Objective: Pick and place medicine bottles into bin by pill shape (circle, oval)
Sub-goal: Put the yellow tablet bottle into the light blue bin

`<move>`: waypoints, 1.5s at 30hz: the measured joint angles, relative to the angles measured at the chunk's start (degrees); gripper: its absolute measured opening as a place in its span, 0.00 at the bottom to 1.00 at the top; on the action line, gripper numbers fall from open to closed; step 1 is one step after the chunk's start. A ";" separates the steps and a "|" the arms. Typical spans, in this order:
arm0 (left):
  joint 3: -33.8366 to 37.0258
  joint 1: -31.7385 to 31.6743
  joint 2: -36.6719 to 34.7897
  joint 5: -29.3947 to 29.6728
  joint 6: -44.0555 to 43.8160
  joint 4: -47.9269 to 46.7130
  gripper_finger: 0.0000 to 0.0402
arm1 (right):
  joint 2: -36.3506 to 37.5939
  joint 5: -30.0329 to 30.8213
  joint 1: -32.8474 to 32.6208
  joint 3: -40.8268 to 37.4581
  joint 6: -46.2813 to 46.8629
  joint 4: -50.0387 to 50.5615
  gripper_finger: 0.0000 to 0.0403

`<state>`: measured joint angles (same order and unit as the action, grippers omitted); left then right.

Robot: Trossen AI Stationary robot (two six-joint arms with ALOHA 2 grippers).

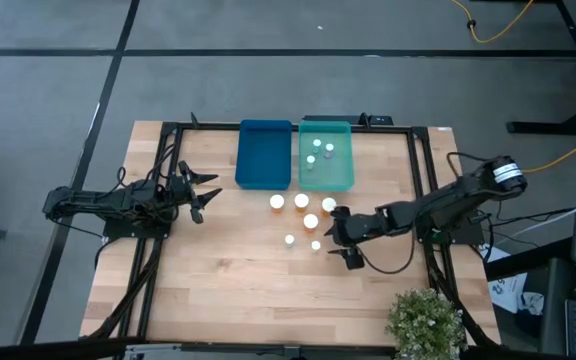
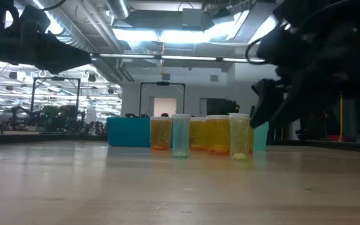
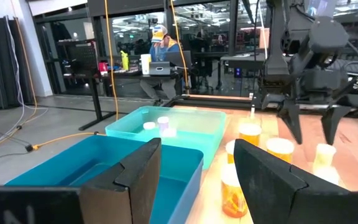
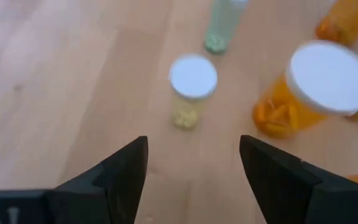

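Right pincer (image 1: 340,240) spread, empty, above the small pale bottle (image 4: 192,91) near the tabletop (image 1: 228,290) centre. Left pincer (image 1: 204,193) spread, idle, beside the blue bin (image 1: 264,155).

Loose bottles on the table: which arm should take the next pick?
Right. The right claw is open beside the bottle cluster, and a small pale bottle stands just ahead of its fingers. The left claw, also open, sits beyond the blue bin, well away from the bottles.
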<state>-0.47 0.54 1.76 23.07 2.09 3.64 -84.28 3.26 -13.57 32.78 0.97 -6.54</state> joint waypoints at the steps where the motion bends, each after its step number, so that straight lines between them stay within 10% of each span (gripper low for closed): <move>1: 0.00 0.00 0.00 0.02 0.00 0.00 0.48 | -1.21 -0.22 0.34 0.58 0.00 -0.35 0.64; 17: -0.02 0.01 0.00 -0.08 0.01 0.00 0.48 | -10.71 -4.86 1.15 7.87 -4.30 -5.35 0.62; 33: 0.00 0.01 0.00 -0.13 0.07 0.00 0.48 | -0.09 -5.92 1.15 7.82 -4.67 3.85 0.22; 45: 0.00 0.02 0.00 -0.15 0.07 0.00 0.48 | 17.84 19.07 10.90 7.85 -15.04 7.19 0.21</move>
<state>-0.47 0.55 1.76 22.92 2.16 3.64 -66.44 22.33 -2.68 40.62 -14.07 0.64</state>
